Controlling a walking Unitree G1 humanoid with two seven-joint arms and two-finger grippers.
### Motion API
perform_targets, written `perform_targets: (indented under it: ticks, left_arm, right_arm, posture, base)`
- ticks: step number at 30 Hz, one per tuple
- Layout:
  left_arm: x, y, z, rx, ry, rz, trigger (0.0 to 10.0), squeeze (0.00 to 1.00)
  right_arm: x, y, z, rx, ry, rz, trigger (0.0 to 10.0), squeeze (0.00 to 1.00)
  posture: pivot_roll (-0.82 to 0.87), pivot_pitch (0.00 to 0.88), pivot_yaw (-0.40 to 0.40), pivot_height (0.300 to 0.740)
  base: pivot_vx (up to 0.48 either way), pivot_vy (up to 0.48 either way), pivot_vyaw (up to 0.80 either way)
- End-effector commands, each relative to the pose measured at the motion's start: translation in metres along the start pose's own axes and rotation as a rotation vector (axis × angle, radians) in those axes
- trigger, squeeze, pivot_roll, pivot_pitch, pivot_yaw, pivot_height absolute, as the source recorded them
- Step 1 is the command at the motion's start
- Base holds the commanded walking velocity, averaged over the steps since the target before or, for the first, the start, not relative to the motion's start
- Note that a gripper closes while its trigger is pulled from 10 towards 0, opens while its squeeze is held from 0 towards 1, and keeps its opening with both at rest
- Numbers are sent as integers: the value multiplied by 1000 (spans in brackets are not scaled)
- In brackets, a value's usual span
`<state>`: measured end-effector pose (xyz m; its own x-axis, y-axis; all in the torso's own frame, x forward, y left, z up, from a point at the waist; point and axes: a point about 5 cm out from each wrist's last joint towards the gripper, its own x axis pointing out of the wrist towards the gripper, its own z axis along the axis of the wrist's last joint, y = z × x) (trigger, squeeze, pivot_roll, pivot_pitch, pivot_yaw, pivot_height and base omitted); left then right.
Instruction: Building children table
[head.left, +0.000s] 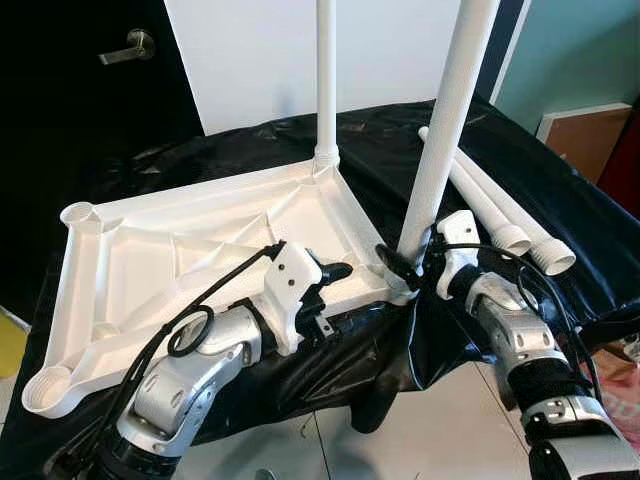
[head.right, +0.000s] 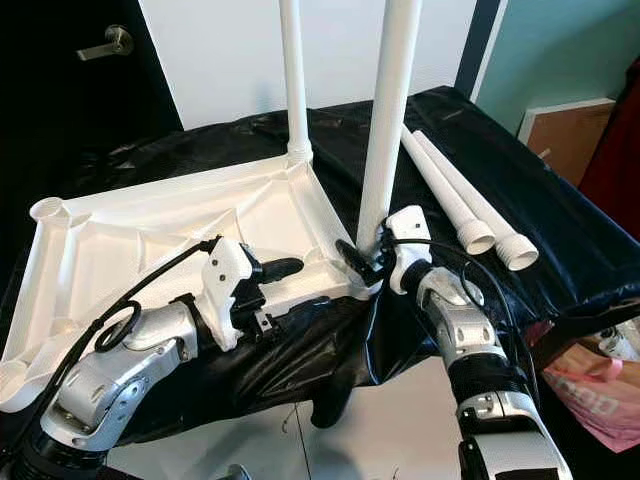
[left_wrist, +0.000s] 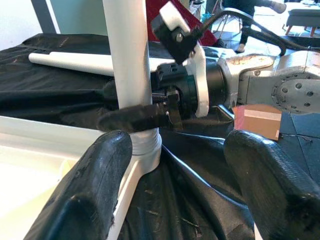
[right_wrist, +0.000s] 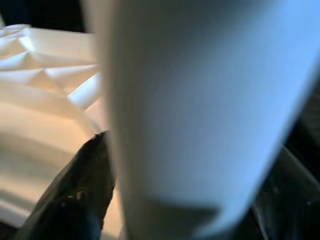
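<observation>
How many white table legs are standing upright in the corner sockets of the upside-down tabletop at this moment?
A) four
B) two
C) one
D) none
B: one leg stands in the far corner socket of the tabletop, and a second leg stands in the near corner, where the right gripper is closed around its base; two more legs lie loose on the black cover.

Home room, dark door (head.left: 90, 110) with lever handle (head.left: 130, 45), teal wall (head.left: 580, 50), tiled floor (head.left: 440, 420)

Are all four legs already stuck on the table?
No, two legs stand in the tabletop; two spare legs lie on the black cover.
</observation>
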<state>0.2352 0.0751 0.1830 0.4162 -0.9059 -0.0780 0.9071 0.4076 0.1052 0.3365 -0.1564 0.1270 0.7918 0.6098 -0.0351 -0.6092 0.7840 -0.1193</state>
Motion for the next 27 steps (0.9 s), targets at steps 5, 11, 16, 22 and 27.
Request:
perform_targets:
  ticks: [5,11,16,22,27]
  left_arm:
    - [-3,-1,1,9,-5,-18,10000,0]
    - [-3,-2,1,4,-4,-19,10000,0]
    - [-3,-2,1,3,-2,-25,10000,0]
    - [-2,-3,1,0,-3,-29,10000,0]
    - [-2,-5,0,-7,-4,-26,10000,0]
  right_arm:
    - [-2,-3,-3,-12,6,42,0,0]
    - [-7,-8,-10,-22,35,21,3294,0]
    - [-10,-9,-13,2,35,-39,10000,0]
    - [-11,-8,-18,5,41,-132,10000,0]
    - [-10,-1,-21,-6,44,-261,10000,0]
  posture:
    - [-2,0,20,740]
    - [-5,0,24,740]
    - [-11,0,28,740]
    - [-14,0,25,740]
    - [-12,0,20,740]
  base:
    - [0,0,0]
    - [0,0,0]
    - [0,0,0]
    - [0,0,0]
    - [0,0,0]
